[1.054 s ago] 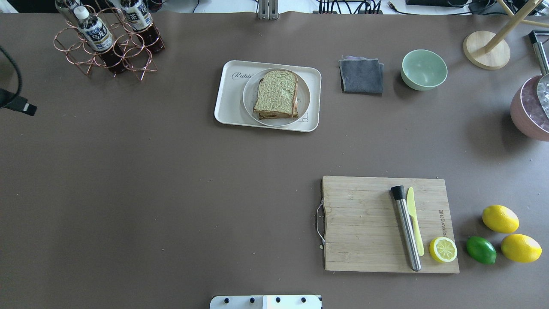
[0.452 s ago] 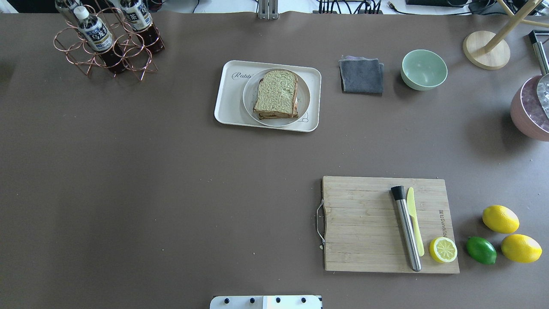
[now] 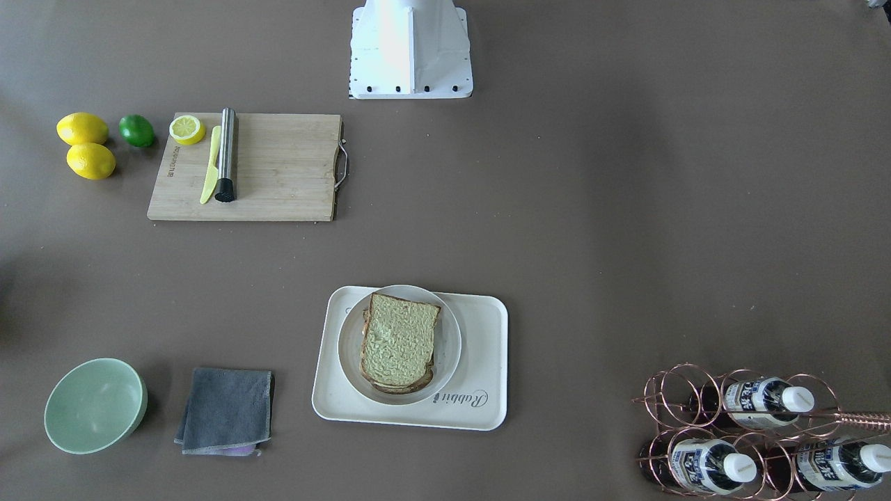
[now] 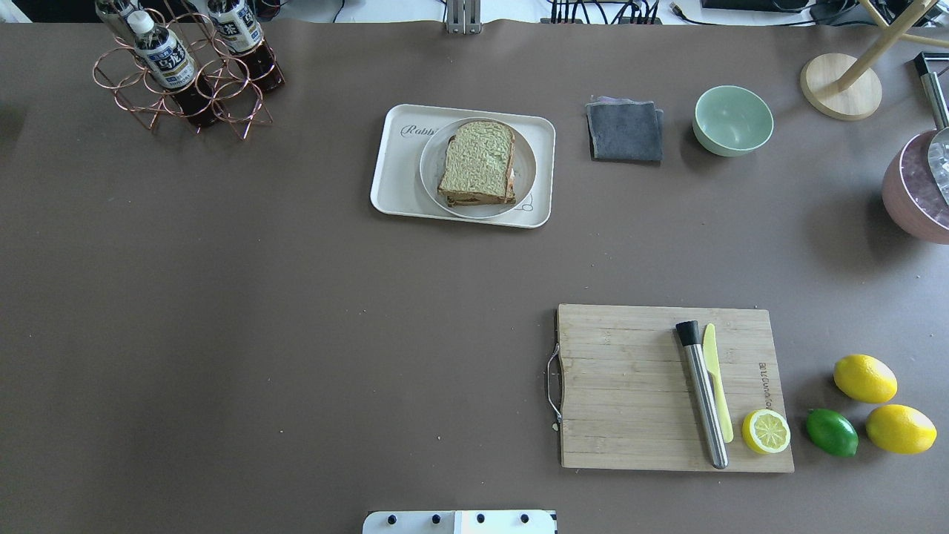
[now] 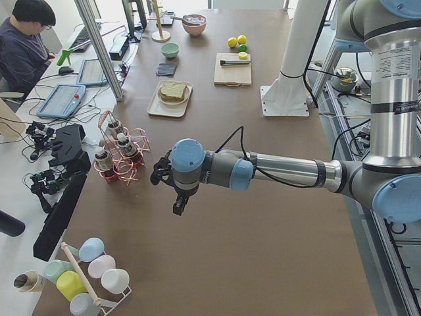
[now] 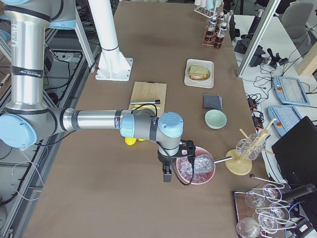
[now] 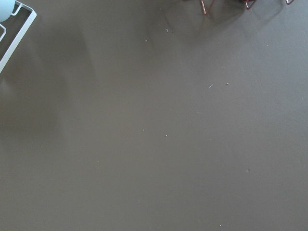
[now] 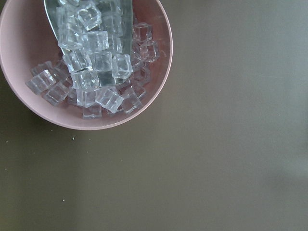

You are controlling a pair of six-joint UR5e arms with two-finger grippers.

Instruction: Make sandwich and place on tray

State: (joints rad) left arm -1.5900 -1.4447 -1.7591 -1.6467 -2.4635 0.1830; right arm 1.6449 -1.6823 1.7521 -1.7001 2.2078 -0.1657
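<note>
L tool gone from overhead edge since 1.1 s ago. Sandwich and tray unmoved, well apart from both tools. Tray reads "Rabbit". L tool and R tool grip: empty; open or closed, can't tell.

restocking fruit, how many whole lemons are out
2: one lemon and a second nearer the robot, both beside the lime, off the board. A cut half lies on the board.

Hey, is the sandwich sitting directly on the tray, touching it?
Apart. The overhead view shows the sandwich wholly inside a round plate, and only that plate rests on the tray.
</note>
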